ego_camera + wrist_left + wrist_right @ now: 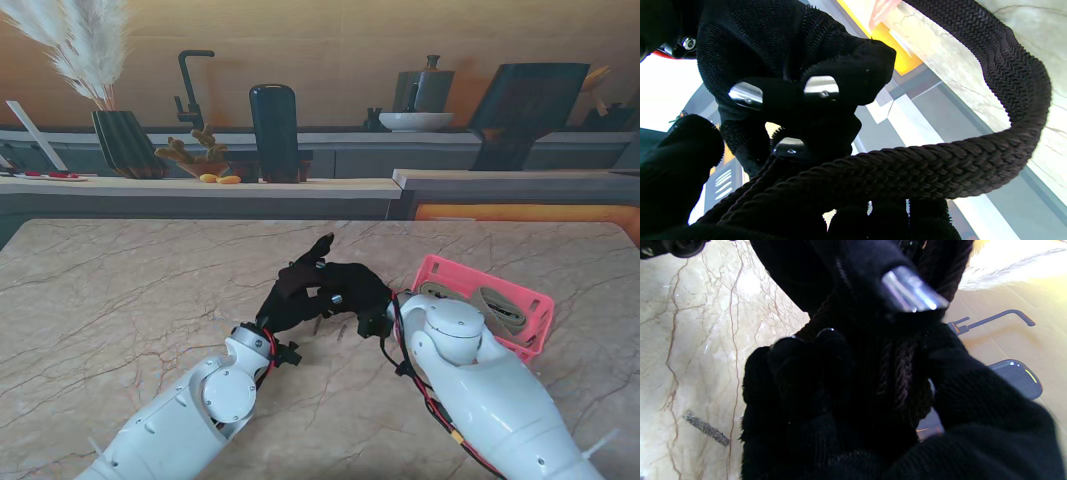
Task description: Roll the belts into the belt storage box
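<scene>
A dark brown braided belt [940,166] is held between both black-gloved hands over the middle of the marble table. My left hand [292,292] grips it, and in the left wrist view the belt curves in a wide loop in front of the fingers [826,86]. My right hand [352,290] is closed on the belt's bunched coils [903,373]. The pink belt storage box [488,305] sits to the right, partly hidden by my right forearm, with a rolled tan belt [500,305] inside. In the stand view the dark belt is hard to tell apart from the gloves.
The marble table [120,300] stretches wide to the left. A short grey strip [705,428] lies on the marble near my right hand. A counter behind the table carries a vase with feathers [120,140], a tap, a dark container and a bowl.
</scene>
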### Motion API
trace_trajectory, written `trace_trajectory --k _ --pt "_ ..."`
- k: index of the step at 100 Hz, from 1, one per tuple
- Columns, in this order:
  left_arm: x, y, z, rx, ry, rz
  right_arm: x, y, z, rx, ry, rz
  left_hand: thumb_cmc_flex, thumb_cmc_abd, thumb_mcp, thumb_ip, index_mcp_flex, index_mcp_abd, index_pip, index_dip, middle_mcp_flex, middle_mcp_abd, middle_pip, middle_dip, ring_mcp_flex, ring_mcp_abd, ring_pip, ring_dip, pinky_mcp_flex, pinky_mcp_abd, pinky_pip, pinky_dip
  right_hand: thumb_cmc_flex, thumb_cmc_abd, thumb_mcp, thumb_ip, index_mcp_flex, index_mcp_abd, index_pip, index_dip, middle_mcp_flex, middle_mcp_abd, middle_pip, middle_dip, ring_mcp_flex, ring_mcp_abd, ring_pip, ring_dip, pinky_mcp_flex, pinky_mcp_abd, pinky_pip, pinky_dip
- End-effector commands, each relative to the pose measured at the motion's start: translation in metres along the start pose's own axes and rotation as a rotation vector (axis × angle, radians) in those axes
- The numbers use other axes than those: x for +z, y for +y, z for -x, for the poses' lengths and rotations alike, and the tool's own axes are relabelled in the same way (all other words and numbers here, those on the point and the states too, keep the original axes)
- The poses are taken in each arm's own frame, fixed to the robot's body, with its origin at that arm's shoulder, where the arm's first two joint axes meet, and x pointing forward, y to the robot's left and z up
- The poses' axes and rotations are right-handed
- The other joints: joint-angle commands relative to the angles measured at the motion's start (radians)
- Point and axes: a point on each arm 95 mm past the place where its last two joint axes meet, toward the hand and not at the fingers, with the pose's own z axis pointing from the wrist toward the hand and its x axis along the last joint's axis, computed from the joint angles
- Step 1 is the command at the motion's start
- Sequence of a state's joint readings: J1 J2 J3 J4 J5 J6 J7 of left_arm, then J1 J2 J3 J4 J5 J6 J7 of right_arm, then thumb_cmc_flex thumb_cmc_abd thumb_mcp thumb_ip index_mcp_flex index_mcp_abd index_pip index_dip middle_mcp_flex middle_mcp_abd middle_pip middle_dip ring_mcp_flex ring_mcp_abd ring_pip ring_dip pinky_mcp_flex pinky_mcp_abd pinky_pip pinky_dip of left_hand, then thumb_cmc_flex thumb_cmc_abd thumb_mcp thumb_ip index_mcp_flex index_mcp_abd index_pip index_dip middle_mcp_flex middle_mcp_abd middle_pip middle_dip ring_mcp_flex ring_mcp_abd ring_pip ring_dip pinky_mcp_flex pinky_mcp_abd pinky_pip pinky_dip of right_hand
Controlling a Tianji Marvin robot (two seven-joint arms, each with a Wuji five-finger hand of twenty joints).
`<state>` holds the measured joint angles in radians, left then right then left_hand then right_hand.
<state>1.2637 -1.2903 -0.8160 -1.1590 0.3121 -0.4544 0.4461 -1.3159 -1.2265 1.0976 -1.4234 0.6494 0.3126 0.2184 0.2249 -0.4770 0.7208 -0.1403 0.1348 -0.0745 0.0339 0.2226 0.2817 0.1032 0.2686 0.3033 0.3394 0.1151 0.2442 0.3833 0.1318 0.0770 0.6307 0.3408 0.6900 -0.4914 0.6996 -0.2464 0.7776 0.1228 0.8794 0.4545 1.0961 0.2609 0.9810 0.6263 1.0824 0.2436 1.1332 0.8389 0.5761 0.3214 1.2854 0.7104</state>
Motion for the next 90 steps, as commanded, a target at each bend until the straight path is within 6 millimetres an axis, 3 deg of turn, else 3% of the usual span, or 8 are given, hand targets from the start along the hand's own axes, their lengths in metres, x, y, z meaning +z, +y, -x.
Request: trace_trajectory --k 1,14,17,20,33,41,60,90 --pt "0.002 0.011 -0.014 -0.032 0.034 0.001 0.009 -0.014 0.005 -0.002 -0.018 -0.036 -0.022 0.068 -0.046 -0.039 0.002 -0.048 -0.05 -0.016 -0.014 -0.035 0.025 -0.003 -0.016 -0.036 0.017 0.006 -0.016 -0.021 0.016 -0.003 0.123 0.08 0.097 0.033 0.021 -0.23 0.075 0.014 0.008 0.038 0.04 0.023 0.003 -0.074 0.038 0.02 -0.006 -0.095 0.01 0.043" --pt "0.001 0.013 -0.018 -0.066 0.012 -0.031 0.014 -0.015 0.01 -0.043 -0.053 -0.043 0.202 0.277 -0.356 0.023 -0.004 -0.034 0.002 0.155 0.039 -0.044 0.065 0.023 0.015 -0.038 0.052 0.028 -0.007 -0.006 0.075 0.022 0.12 0.08 0.078 0.035 0.026 -0.231 0.064 -0.009 0.013 0.031 0.036 0.016 0.003 -0.071 0.035 0.016 -0.008 -0.094 0.01 0.049" --pt "0.001 0.013 -0.019 -0.068 0.008 -0.043 0.015 -0.016 0.011 -0.052 -0.059 -0.041 0.387 0.387 -0.65 0.062 -0.004 -0.033 0.055 0.201 0.071 -0.049 0.082 0.032 0.04 -0.04 0.07 0.038 0.005 0.004 0.107 0.035 0.122 0.076 0.076 0.037 0.028 -0.224 0.063 -0.017 0.015 0.031 0.033 0.013 0.003 -0.068 0.031 0.013 -0.008 -0.092 0.009 0.05" --pt "0.002 0.013 -0.019 -0.069 0.006 -0.058 0.015 -0.016 0.012 -0.061 -0.063 -0.038 0.464 0.439 -0.73 0.074 0.002 -0.048 0.091 0.218 0.097 -0.057 0.103 0.042 0.058 -0.04 0.09 0.046 0.015 0.01 0.134 0.047 0.122 0.073 0.076 0.038 0.03 -0.218 0.061 -0.024 0.017 0.03 0.03 0.009 0.003 -0.064 0.027 0.01 -0.009 -0.091 0.009 0.051" --pt "0.001 0.012 -0.022 -0.098 -0.016 -0.097 0.015 -0.016 0.015 -0.135 -0.072 -0.012 0.655 0.593 -0.752 0.081 0.077 -0.047 0.486 0.283 0.234 -0.087 0.158 0.071 0.137 -0.039 0.16 0.071 0.052 0.033 0.214 0.083 0.107 0.035 0.084 0.037 0.035 -0.184 0.065 -0.066 0.017 0.015 -0.014 -0.038 -0.001 -0.058 -0.032 -0.03 -0.009 -0.089 -0.004 0.044" --pt "0.001 0.012 -0.023 -0.134 -0.032 -0.117 0.013 -0.016 0.015 -0.19 -0.08 0.037 0.793 0.612 -0.785 0.037 0.198 -0.031 0.638 0.255 0.309 -0.103 0.178 0.083 0.179 -0.026 0.204 0.092 0.067 0.045 0.256 0.101 0.076 -0.004 0.059 0.032 0.01 -0.162 0.057 -0.075 -0.004 0.01 -0.051 -0.072 -0.021 -0.052 -0.086 -0.063 -0.02 -0.081 -0.028 0.026" --pt "-0.002 0.008 -0.027 -0.19 -0.058 -0.16 0.005 -0.005 0.015 -0.397 -0.134 0.201 0.871 0.616 -0.779 0.042 0.209 -0.017 0.713 0.237 0.334 -0.091 0.182 0.083 0.2 -0.025 0.224 0.101 0.075 0.065 0.28 0.112 0.031 -0.074 0.101 0.026 -0.071 -0.117 0.0 -0.09 -0.11 0.021 -0.112 -0.118 -0.114 -0.038 -0.185 -0.113 -0.07 -0.064 -0.076 -0.019" --pt "-0.004 0.0 -0.031 -0.247 -0.087 -0.206 -0.014 0.016 0.012 -0.635 -0.135 0.368 0.938 0.565 -0.77 0.054 0.233 -0.006 0.749 0.213 0.389 -0.087 0.183 0.072 0.252 -0.026 0.243 0.103 0.106 0.074 0.306 0.122 0.014 -0.093 0.135 0.018 -0.051 -0.111 -0.011 -0.067 -0.11 0.031 -0.11 -0.128 -0.118 -0.021 -0.187 -0.122 -0.079 -0.05 -0.074 -0.033"
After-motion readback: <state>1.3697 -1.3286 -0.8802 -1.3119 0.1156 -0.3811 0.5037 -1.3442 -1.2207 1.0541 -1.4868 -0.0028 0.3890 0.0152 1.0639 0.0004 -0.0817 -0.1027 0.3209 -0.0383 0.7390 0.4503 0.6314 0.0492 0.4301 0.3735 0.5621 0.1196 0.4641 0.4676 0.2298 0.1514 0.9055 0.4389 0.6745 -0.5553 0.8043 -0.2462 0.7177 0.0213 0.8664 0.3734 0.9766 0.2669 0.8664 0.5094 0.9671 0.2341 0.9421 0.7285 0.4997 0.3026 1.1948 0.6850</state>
